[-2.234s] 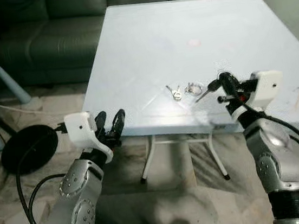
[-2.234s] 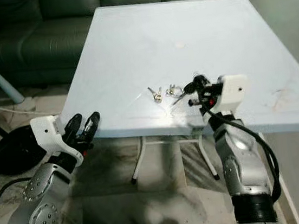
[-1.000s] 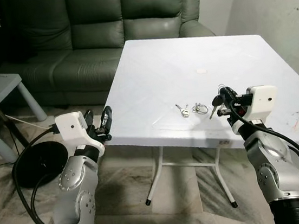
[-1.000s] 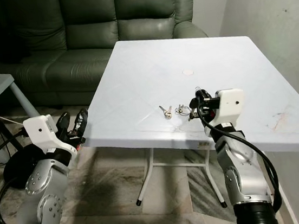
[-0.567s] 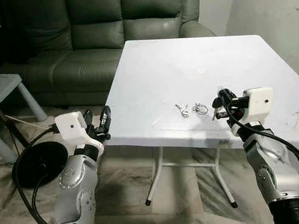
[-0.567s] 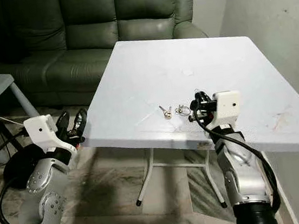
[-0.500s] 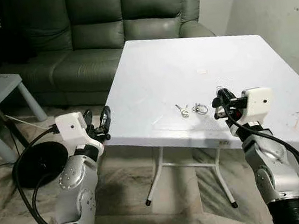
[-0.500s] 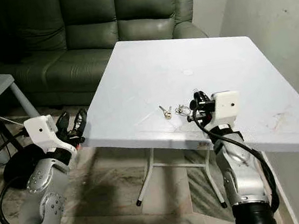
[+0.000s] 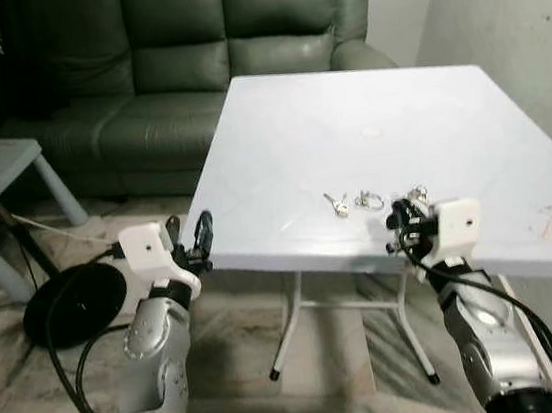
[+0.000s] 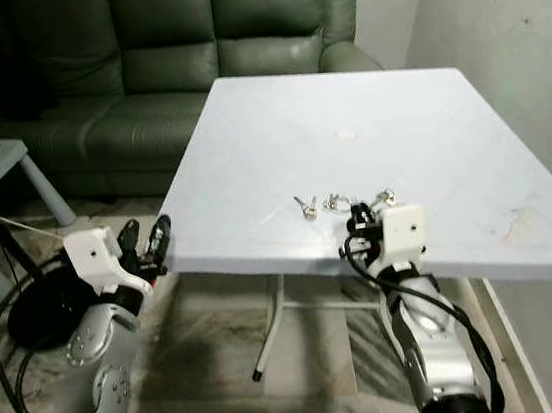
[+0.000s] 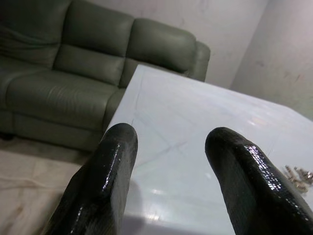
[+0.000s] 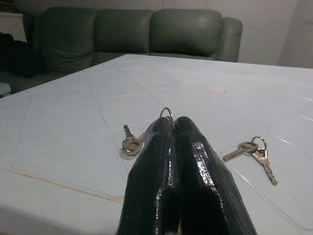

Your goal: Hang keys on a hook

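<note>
Keys lie loose on the table – nothing grasped.

The small silver keys on rings (image 12: 252,149) rest near the white square table's (image 9: 285,115) near edge; the right gripper (image 12: 173,128) hovers clenched and empty just short of them, the left gripper (image 11: 168,142) idle, fingers spread – likely lining up a pick.

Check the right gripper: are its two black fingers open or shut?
Shut. In the right wrist view the right gripper has its black fingers pressed together, gripping nothing, above the white table.

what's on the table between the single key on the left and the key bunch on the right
A small key ring lies between the single key and the key bunch, seen from the left eye view.
</note>
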